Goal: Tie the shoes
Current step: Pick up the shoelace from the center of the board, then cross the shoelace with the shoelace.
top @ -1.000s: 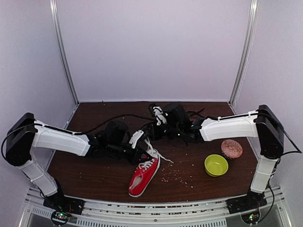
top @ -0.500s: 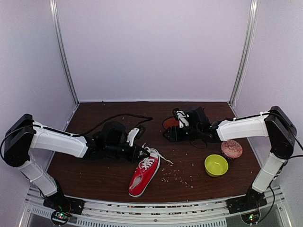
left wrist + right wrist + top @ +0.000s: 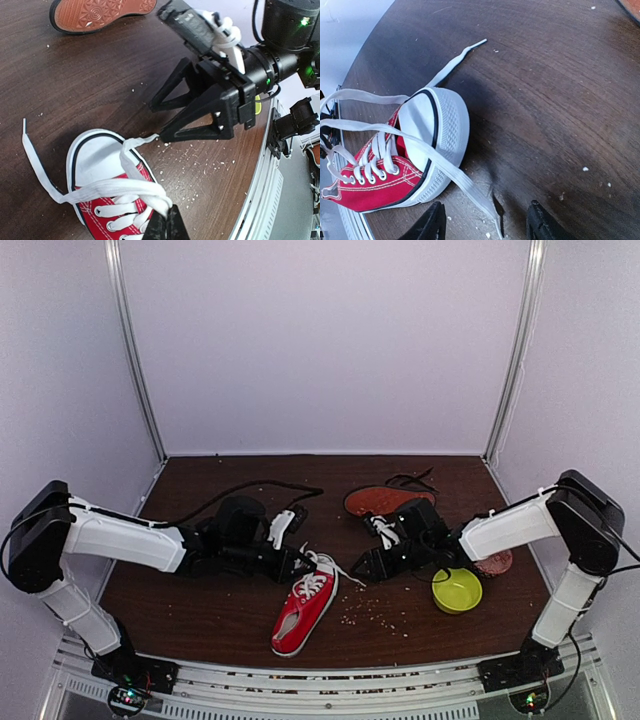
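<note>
Brown table [image 3: 200, 610] | left hand [image 3: 166, 222] clamped on lace [image 3: 120, 192] of red sneaker [image 3: 300, 615] | right hand [image 3: 486, 222] apart by toe [image 3: 437, 125]

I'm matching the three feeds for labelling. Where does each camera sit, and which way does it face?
Top external: above and behind the robot, looking down at the table; left arm and right arm show.
Left wrist: low over the red sneaker, facing the open right jaws; left jaws, bottom edge, shut on the white lace.
Right wrist: low, facing the toe cap; right jaws at bottom edge.
Shared: both wrist views show toe cap and lace.
</note>
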Motion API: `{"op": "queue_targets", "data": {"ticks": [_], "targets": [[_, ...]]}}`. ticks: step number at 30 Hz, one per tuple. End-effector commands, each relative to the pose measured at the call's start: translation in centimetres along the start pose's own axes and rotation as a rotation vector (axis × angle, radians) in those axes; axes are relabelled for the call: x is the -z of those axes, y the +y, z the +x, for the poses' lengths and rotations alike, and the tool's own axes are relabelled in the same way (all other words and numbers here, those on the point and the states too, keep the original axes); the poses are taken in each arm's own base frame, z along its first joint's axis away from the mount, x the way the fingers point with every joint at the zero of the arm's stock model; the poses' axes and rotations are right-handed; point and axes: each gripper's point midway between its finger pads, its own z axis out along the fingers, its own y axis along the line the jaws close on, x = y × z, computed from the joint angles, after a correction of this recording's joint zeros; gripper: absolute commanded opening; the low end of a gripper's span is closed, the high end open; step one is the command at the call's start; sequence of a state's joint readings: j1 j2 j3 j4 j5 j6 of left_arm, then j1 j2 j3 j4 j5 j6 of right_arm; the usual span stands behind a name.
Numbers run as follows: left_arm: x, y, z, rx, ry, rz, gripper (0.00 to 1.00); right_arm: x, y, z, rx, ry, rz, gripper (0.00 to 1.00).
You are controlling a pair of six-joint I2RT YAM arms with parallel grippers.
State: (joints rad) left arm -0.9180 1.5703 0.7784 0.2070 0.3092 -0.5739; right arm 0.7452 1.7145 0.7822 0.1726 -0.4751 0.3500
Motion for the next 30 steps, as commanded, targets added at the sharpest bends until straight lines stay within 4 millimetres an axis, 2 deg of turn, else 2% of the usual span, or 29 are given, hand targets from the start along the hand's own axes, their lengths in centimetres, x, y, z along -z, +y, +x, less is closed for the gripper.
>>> {"op": "queue_targets", "data": {"ticks": [1, 14, 16, 19, 22, 26, 30], "targets": [[0.1, -0.8, -1.7, -0.039, -0.029, 0.009, 0.00, -1.4, 1.3, -0.3, 0.079, 0.047, -0.049, 0.55], [-0.1, -0.9, -1.8, -0.041, -0.022, 0.009, 0.00, -3.7, 1.6, 1.2, 0.106, 0.142, -0.107, 0.43], [-0.1, -0.8, -1.8, -0.040, -0.021, 0.008, 0.00, -3.8, 1.6, 1.4, 0.105, 0.147, -0.108, 0.35], [-0.2, -0.8, -1.7, -0.037, -0.015, 0.006, 0.00, -3.7, 1.7, 1.5, 0.099, 0.143, -0.115, 0.14], [-0.1, -0.5, -1.5, -0.035, -0.012, -0.007, 0.00, -2.6, 2.1, 1.1, 0.097, 0.112, -0.115, 0.00], [-0.1, 0.2, -1.2, -0.025, -0.004, -0.042, 0.00, 0.1, 3.6, 0.3, 0.090, 0.052, -0.134, 0.00], [-0.3, 0.5, -0.8, -0.017, 0.009, -0.053, 0.00, 2.9, 6.7, -0.1, 0.097, -0.009, -0.179, 0.00]]}}
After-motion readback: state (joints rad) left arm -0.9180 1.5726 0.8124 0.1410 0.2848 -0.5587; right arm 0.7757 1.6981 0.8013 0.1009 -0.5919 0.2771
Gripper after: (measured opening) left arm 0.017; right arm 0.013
